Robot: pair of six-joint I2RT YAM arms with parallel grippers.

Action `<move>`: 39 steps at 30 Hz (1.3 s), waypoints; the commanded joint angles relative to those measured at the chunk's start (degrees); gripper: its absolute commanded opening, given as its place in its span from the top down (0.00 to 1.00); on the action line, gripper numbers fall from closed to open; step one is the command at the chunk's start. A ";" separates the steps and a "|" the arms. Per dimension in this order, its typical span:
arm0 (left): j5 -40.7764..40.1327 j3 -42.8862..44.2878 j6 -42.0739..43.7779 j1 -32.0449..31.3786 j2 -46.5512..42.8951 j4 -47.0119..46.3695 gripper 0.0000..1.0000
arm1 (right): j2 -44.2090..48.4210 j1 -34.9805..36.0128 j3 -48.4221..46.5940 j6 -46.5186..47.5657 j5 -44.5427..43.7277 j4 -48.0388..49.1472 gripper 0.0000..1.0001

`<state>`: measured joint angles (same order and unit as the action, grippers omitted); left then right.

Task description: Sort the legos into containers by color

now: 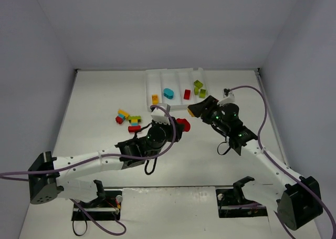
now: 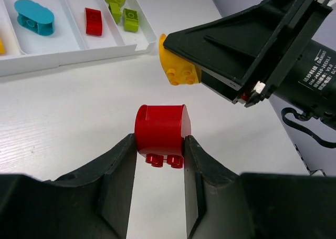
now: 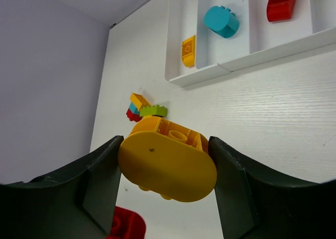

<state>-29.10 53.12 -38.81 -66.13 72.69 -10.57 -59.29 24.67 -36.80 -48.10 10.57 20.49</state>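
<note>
My left gripper [image 1: 181, 124] is shut on a red rounded lego [image 2: 160, 127] and holds it above the table; it also shows in the right wrist view [image 3: 126, 226]. My right gripper [image 1: 195, 110] is shut on a yellow-orange rounded lego [image 3: 168, 163], close to the right of the red one and just in front of the white tray [image 1: 157, 79]. The tray's four compartments hold, from left to right, a yellow brick [image 1: 155, 99], a cyan brick [image 1: 168, 93], a red brick [image 1: 187, 94] and three green bricks [image 1: 199, 87].
Several loose legos [image 1: 128, 121], red, yellow, cyan and green, some stacked, lie on the table left of the tray's front corner. Grey walls close in the table on three sides. Purple cables trail from both arms.
</note>
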 commanded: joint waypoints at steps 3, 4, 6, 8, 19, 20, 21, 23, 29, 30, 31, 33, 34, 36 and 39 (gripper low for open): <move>0.10 -1.09 -1.89 1.08 -4.48 -0.86 1.00 | -2.23 -0.85 -5.03 2.83 -4.50 4.83 1.00; 1.66 -0.66 -1.80 3.18 -4.31 0.36 1.00 | -2.41 -1.11 -6.00 4.31 -6.24 4.04 1.00; 5.61 0.22 -2.41 6.94 -3.61 2.21 1.00 | -2.24 -1.81 -6.62 7.03 -7.75 1.33 1.00; 10.01 1.10 -2.42 11.09 -2.38 3.01 1.00 | -1.54 -3.48 -7.06 9.06 -9.68 -0.97 1.00; 28.12 27.19 14.72 23.06 22.75 8.81 1.00 | 2.16 -9.55 -3.72 20.58 -4.59 -9.77 1.00; 28.48 31.47 15.86 23.58 24.68 8.98 1.00 | 2.68 -9.55 -3.20 20.93 -4.24 -9.94 1.00; 28.49 33.69 16.91 23.85 28.61 9.42 1.00 | 3.12 -9.64 -2.85 21.46 -3.80 -10.12 1.00; 27.96 41.20 18.94 24.90 32.76 11.61 1.00 | 3.65 -9.72 -1.79 21.90 -2.13 -10.03 1.00; 27.52 57.16 25.26 26.75 48.32 14.87 1.00 | 4.00 -9.72 -0.03 22.96 0.85 -9.94 1.00; 27.35 61.44 26.92 27.01 51.65 15.48 1.00 | 4.00 -9.64 0.23 23.31 1.12 -9.94 1.00; 27.08 63.31 27.55 27.19 53.07 15.58 1.00 | 3.92 -9.64 0.32 23.57 1.47 -9.94 1.00; 26.21 68.57 28.35 28.07 57.19 16.10 1.00 | 3.92 -9.72 0.32 24.36 2.17 -9.94 1.00; 26.29 70.35 28.52 28.51 58.52 16.37 1.00 | 3.92 -9.72 0.41 24.63 2.26 -9.94 1.00; 26.99 75.17 28.26 29.73 62.39 16.54 0.97 | 3.92 -9.72 0.50 25.42 2.35 -9.86 1.00; 28.48 80.10 27.82 30.44 66.88 17.16 0.92 | 3.83 -9.72 0.50 26.30 2.61 -9.86 1.00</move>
<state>-1.58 126.85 -12.36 -36.99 140.22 7.70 -56.18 15.29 -35.75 -23.79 11.81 7.44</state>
